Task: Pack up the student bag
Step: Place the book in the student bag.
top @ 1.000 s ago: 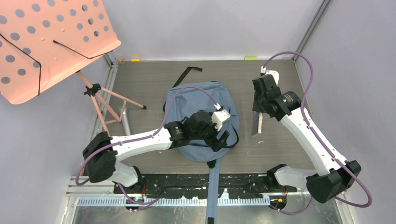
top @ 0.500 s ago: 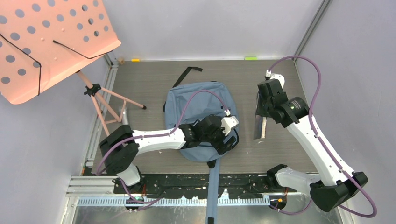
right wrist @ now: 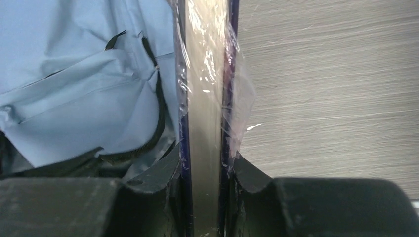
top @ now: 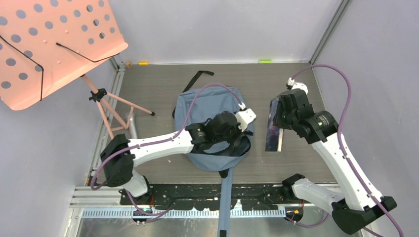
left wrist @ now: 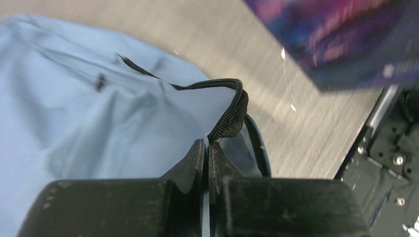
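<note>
The grey-blue student bag (top: 207, 106) lies flat on the grey table, its strap (top: 225, 207) trailing over the near edge. My left gripper (top: 238, 141) is over the bag's near right corner. In the left wrist view the left gripper (left wrist: 207, 146) is shut on the black zipper edge (left wrist: 230, 118) of the bag (left wrist: 99, 108), lifting it a little. My right gripper (top: 279, 118) holds a shrink-wrapped book (top: 273, 132) with a purple-blue cover on edge, just right of the bag. In the right wrist view the right gripper (right wrist: 205, 159) is clamped on the book (right wrist: 205, 74), beside the bag (right wrist: 74, 84).
A pink perforated music stand (top: 49, 44) stands at the left, its tripod legs (top: 118, 111) reaching onto the table. A metal rail (top: 197, 195) with both arm bases runs along the near edge. Grey walls close in the back and both sides.
My left gripper was open over the bag's near right corner and has shut on the zipper edge. The right arm has shifted right and nearer, still carrying the book.
</note>
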`<state>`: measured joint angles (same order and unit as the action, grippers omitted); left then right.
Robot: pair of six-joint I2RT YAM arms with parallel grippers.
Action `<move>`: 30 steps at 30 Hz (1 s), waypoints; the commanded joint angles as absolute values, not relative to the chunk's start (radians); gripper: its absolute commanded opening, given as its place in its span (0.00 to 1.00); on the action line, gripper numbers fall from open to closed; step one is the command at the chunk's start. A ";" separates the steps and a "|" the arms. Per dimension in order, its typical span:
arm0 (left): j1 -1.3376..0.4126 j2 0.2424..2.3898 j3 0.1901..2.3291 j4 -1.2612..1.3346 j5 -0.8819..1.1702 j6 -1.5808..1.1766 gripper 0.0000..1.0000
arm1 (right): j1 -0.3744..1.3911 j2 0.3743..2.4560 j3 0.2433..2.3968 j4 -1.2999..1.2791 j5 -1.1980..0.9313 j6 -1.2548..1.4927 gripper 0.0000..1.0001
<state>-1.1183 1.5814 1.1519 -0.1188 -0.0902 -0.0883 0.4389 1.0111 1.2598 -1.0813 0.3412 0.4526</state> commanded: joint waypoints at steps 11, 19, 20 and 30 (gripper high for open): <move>-0.860 1.589 1.896 -0.558 -0.043 0.024 0.00 | 0.440 0.838 1.039 -0.772 -0.224 0.847 0.01; -0.795 1.665 2.007 -0.633 0.173 -0.049 0.00 | 0.463 0.804 0.979 -0.595 -0.323 1.027 0.01; -0.793 1.666 2.009 -0.632 0.182 -0.053 0.00 | 0.469 0.808 0.981 -0.586 -0.328 1.033 0.01; -0.781 1.657 1.993 -0.597 0.295 -0.112 0.00 | 0.546 0.852 0.926 -0.429 -0.164 1.102 0.01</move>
<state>-0.7841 1.7035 1.9495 -0.7139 0.1940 -0.0719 0.5175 0.8394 0.9455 -0.6773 -0.2325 1.0145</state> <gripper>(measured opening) 0.022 0.307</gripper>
